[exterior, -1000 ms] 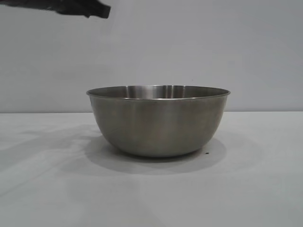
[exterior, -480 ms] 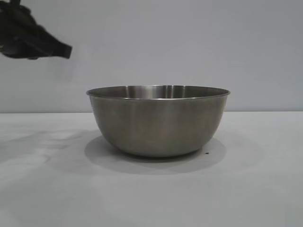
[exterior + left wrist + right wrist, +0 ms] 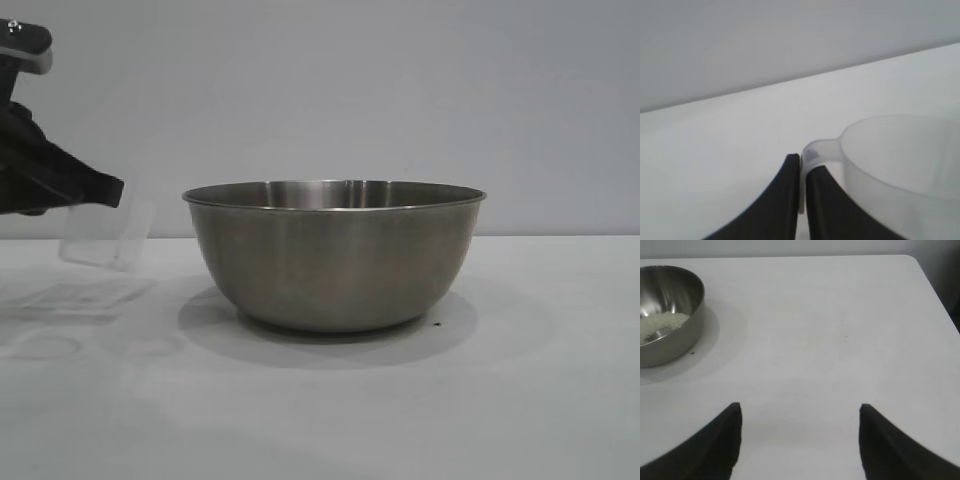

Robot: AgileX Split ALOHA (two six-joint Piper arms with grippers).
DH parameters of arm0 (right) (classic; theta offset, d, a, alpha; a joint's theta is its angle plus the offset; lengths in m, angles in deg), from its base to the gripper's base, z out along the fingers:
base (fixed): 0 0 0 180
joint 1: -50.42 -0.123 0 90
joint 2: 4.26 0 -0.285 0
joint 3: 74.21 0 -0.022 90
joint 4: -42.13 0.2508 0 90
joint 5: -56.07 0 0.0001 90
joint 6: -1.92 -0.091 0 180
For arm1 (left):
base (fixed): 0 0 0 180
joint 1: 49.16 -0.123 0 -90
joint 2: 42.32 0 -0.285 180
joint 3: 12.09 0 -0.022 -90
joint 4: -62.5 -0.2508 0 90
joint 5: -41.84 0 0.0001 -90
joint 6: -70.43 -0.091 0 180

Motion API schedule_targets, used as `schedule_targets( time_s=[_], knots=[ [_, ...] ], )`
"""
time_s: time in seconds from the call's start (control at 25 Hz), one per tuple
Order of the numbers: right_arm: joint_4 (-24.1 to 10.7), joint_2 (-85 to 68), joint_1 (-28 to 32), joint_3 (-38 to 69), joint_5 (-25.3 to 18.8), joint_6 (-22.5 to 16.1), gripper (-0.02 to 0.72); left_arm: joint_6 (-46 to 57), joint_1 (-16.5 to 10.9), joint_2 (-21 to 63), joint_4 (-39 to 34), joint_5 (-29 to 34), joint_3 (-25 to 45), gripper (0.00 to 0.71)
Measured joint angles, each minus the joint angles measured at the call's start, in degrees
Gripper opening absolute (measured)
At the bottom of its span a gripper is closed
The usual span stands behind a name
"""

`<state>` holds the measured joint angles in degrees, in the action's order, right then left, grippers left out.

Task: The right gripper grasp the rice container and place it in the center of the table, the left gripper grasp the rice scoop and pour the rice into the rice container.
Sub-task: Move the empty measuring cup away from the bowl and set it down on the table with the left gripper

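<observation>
While clamped on the side handle of the scoop, left gripper sits at the left edge of the exterior view, fingers pressed together on the thin clear tab. Pinches only the handle; cup body juts past the fingertips, mouth facing roughly up in the left wrist view. Holds the scoop just above the table, left of the bowl and apart from it, handle-to-cup line running roughly level toward the bowl. Casts a faint see-through shadow on the white surface below. Cannot tell from the clear plastic whether any grains lie inside.

Farther along, stands upright near the middle of the table: wide steel bowl, open mouth up, rolled rim level, round base resting flat. Shows no long axis, being round.

Seen from the right wrist, right gripper hangs over bare table with fingers spread wide and nothing between them, well apart from the bowl. Points toward the open surface, bowl off to one side. Holds a small pale heap of rice on the bowl's inner floor.
</observation>
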<state>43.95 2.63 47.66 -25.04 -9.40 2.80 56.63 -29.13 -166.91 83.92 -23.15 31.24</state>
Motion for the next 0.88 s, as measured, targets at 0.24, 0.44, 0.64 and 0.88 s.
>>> schedule_targets(
  time_s=[0.24,0.44,0.64,0.88],
  knots=[
    [0.0,0.0,0.0,0.0,0.0,0.0,0.425,3.9,-2.2,-2.2,-2.8,-0.1,0.0,0.0],
    [0.0,0.0,0.0,0.0,0.0,0.0,0.425,6.1,-2.7,-3.7,-4.8,-0.8,0.0,0.0],
    [0.0,0.0,0.0,0.0,0.0,0.0,0.425,6.4,-2.7,-4.5,-5.6,-1.7,0.0,0.0],
    [0.0,0.0,0.0,0.0,0.0,0.0,0.425,6.5,-2.7,-5.0,-6.0,-1.1,0.0,0.089]
  ],
)
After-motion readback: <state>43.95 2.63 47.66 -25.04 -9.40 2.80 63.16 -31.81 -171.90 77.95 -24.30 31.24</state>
